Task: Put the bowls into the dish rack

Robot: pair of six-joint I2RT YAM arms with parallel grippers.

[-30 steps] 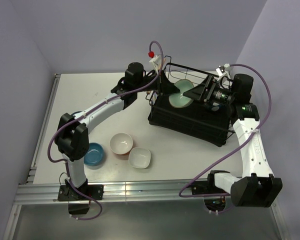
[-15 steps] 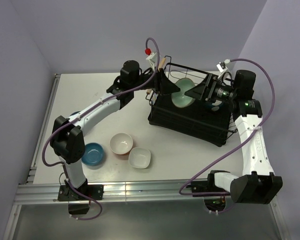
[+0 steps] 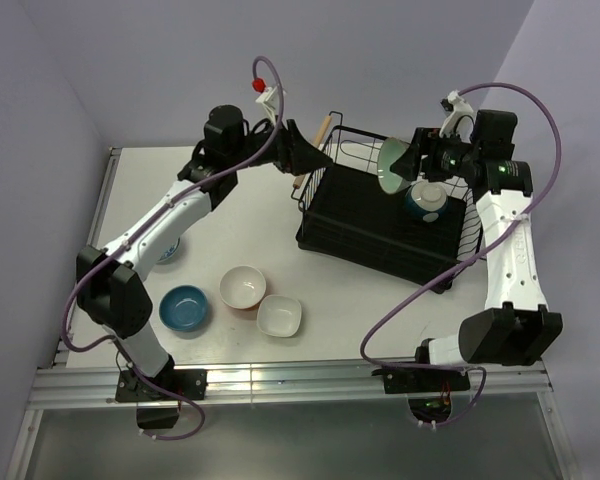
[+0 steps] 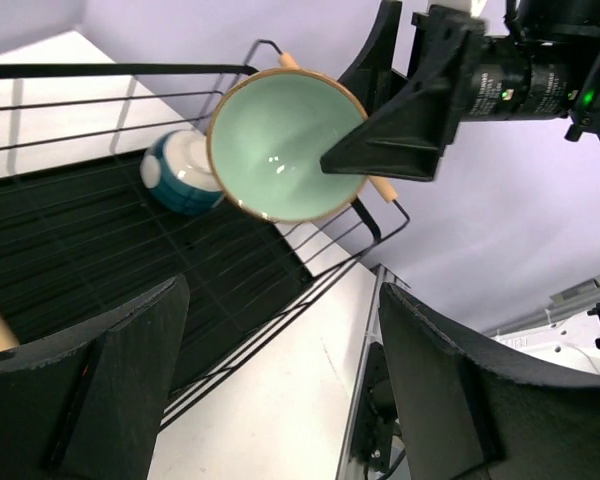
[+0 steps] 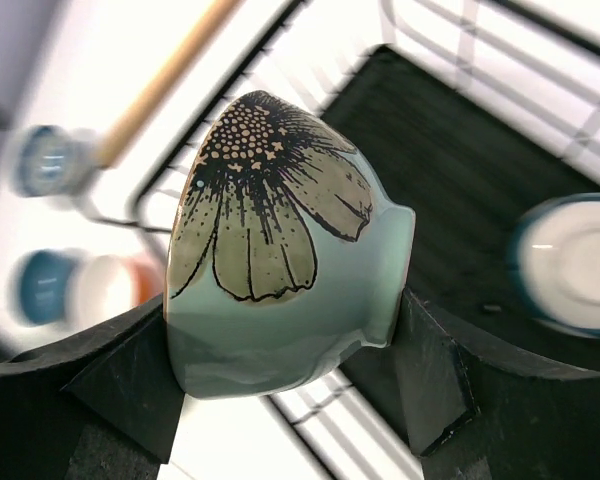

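My right gripper (image 3: 408,166) is shut on the mint green bowl (image 3: 392,165) and holds it on edge above the dish rack (image 3: 370,238). In the right wrist view the mint green bowl (image 5: 280,270) shows a flower drawing and sits between both pads. A blue-and-white patterned bowl (image 3: 427,201) lies in the rack. My left gripper (image 3: 305,155) hangs open and holds nothing, just left of the rack's wooden handle (image 3: 320,132). Its view looks into the mint green bowl (image 4: 285,145) from a distance. On the table sit a blue bowl (image 3: 185,307), an orange-sided white bowl (image 3: 243,287) and a squarish white bowl (image 3: 279,316).
Another bowl (image 3: 170,246) peeks out from under the left arm at the table's left side. The rack stands at the back right, close to the right wall. Purple cables loop from both arms, one over the table's near right corner.
My left gripper opened, let go of the mint bowl and pulled back to the left and up. My right gripper moved the bowl back and to the right, tipping it on edge.
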